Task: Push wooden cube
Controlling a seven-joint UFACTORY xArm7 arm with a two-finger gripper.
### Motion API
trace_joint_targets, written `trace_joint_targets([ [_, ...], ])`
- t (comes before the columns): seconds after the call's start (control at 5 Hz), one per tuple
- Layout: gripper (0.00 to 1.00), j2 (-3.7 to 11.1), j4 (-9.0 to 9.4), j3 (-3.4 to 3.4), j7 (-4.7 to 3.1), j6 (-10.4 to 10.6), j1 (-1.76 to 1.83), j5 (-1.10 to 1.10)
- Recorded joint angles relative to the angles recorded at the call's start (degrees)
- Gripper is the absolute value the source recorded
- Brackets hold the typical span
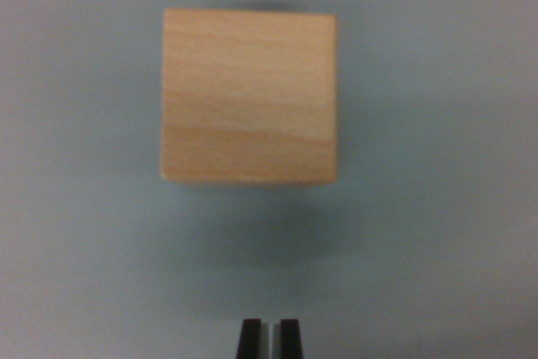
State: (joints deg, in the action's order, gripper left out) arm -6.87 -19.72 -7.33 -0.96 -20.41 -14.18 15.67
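A light wooden cube (249, 96) with horizontal grain fills the upper middle of the wrist view, resting on a pale grey-blue surface. My gripper (270, 338) shows at the bottom edge as two black fingertips (250, 340) standing almost together, with only a thin slit between them and nothing held. The tips sit below the cube in the picture, apart from it, with a soft shadow on the surface between them. The picture is blurred.
The pale grey-blue surface (437, 208) spreads to every side of the cube. A darker band runs along the top edge of the view.
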Motion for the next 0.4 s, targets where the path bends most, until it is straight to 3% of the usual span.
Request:
trace_joint_targets([
  [0.4,0.00,-0.08,0.61,-0.09,-0.02,0.6,-0.11,0.12],
])
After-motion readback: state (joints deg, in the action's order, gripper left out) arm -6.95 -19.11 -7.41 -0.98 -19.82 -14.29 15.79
